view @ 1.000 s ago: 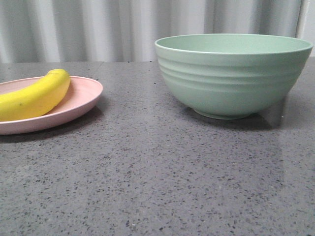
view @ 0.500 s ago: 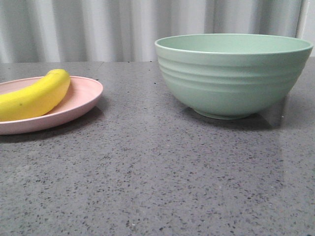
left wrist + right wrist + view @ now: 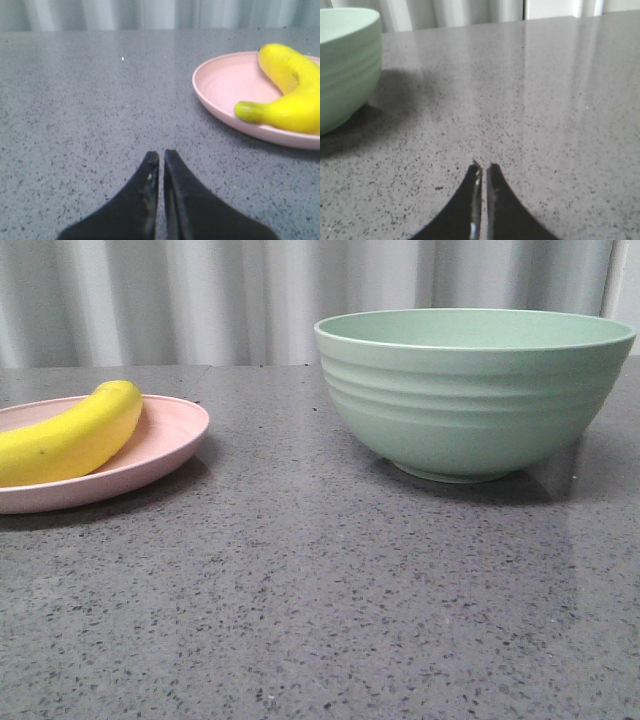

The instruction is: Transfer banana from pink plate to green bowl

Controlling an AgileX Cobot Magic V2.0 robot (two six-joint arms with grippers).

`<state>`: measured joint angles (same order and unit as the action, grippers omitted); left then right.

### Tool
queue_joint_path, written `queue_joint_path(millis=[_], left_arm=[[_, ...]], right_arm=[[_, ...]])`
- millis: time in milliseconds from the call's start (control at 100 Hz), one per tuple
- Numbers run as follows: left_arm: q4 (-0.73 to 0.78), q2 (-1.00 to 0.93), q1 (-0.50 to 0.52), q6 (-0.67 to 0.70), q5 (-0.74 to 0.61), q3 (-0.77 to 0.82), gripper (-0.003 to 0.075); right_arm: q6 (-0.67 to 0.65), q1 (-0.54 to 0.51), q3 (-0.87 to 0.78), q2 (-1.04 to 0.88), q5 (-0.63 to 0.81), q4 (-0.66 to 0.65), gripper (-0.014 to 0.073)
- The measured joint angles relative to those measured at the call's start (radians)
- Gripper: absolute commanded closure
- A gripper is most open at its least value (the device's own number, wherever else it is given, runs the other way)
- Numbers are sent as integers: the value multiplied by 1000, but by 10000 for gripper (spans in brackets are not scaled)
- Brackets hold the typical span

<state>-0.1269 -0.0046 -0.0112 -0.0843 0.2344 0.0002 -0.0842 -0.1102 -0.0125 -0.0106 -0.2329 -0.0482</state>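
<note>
Jaws of both arms closed, empty; banana [image 3: 72,434] on pink plate [image 3: 170,445].

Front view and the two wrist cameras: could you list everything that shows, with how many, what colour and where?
banana: one, bright yellow, lying on the pink plate.
pink plate: one, pale pink, on the table's left side.
green bowl: one, pale mint green with ridges, on the table's right side, apart from the plate.
table: one, speckled grey, under everything.
curtain: pale grey, behind the table.
left gripper: one, black, shut, low over the table near the plate.
right gripper: one, black, shut, low over the table beside the bowl.
</note>
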Motion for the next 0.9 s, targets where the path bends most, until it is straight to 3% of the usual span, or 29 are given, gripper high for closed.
queue_joint_path(millis=[380,900], left_arm=[[0,0,0,0,-57,0,739],[-4,0,0,0,-61,0,739]], right_arm=[[0,0,0,0,114,7,666],[0,0,0,0,125,11,666]])
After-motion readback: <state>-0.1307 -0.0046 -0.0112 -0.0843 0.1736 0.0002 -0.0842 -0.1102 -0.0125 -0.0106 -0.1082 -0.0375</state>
